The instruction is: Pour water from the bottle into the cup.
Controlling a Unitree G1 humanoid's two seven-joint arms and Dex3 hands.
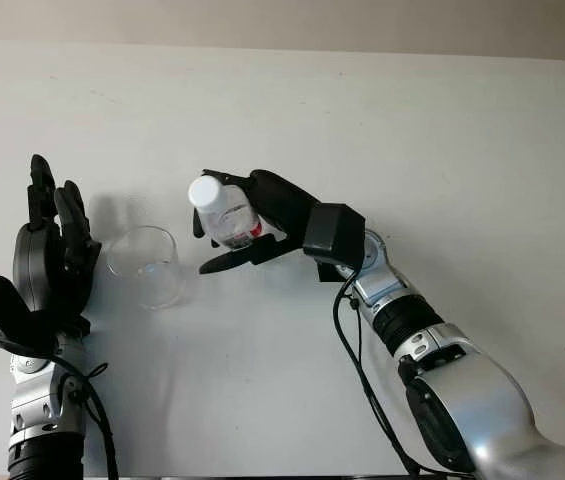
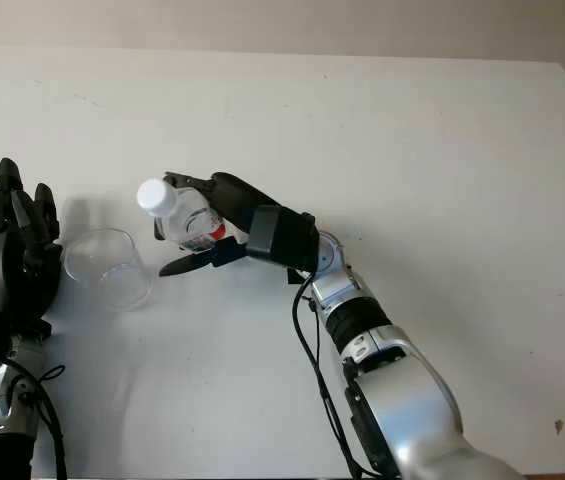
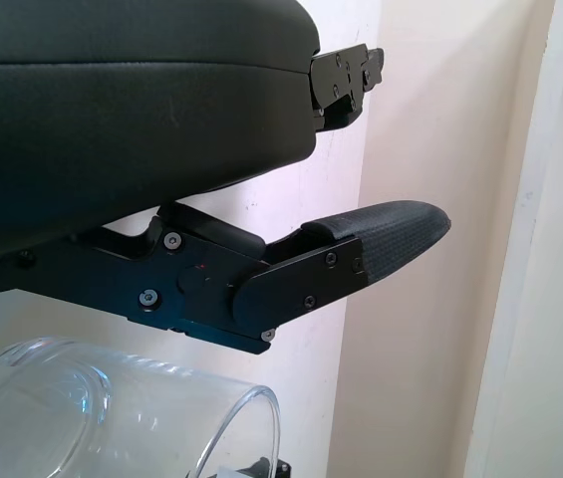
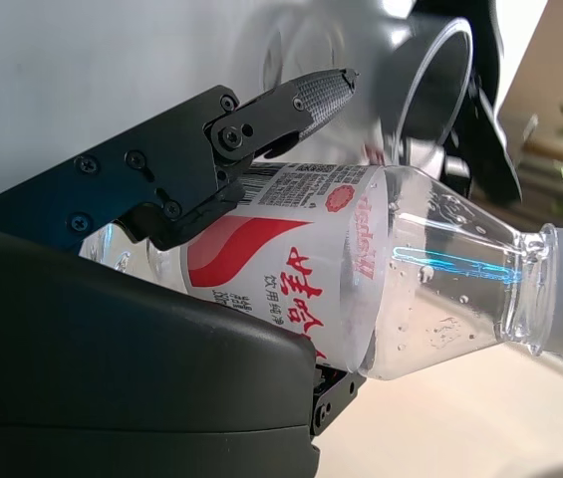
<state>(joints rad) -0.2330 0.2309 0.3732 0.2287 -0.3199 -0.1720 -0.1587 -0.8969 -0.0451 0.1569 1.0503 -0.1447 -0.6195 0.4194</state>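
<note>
Pouring task, approach to the cup. The right hand (image 1: 252,225) is clenched around the bottle (image 1: 224,212), its fingers (image 4: 281,115) wrapped about the labelled body so that the neck and white cap (image 1: 204,190) stay free. The bottle sits near the middle of the desk (image 1: 442,150), at about 3 o'clock from the cup (image 1: 145,265) and just beside it, with its capped end leaning toward the cup's side. In the right wrist view the bottle lies roughly crosswise to the palm, water pooled in the shoulder; whether its base touches the desk cannot be told.

The clear cup stands at about 9 o'clock from the bottle, mouth up and seemingly empty. The left hand (image 1: 54,255) stands upright at the cup's 9 o'clock side, close beside it, open and holding nothing; whether it touches the glass cannot be told. Its placement probably serves to steady the cup.

The cap appears still on, so no pouring seems possible yet.
</note>
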